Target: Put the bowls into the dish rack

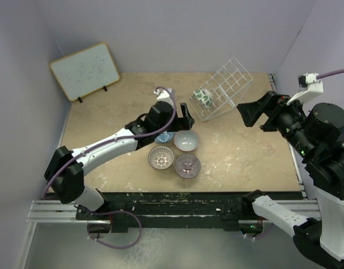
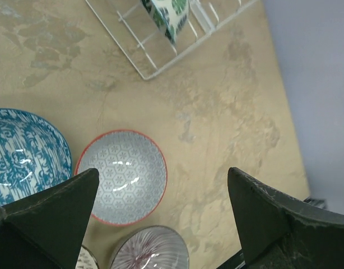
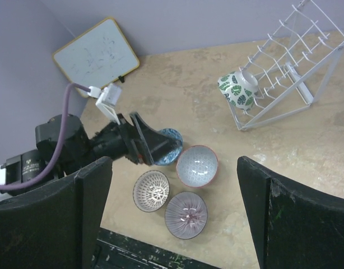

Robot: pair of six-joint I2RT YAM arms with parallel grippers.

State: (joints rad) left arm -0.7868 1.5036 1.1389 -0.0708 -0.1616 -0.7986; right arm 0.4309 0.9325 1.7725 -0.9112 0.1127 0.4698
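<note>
In the rack [image 1: 232,78], green-and-white bowl [image 1: 203,96]: whole overhead, cropped at left wrist

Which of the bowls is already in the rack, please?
The green-and-white bowl, tipped on its side in the rack; the other four sit upright on the table.

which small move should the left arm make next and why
Probably lower the left claw onto the rim of the red-rimmed grey bowl and close on it. The claw is open and empty, one finger hangs right above that bowl, and it is one of four bowls left on the table. Only the green-and-white bowl sits in the dish rack.
</note>
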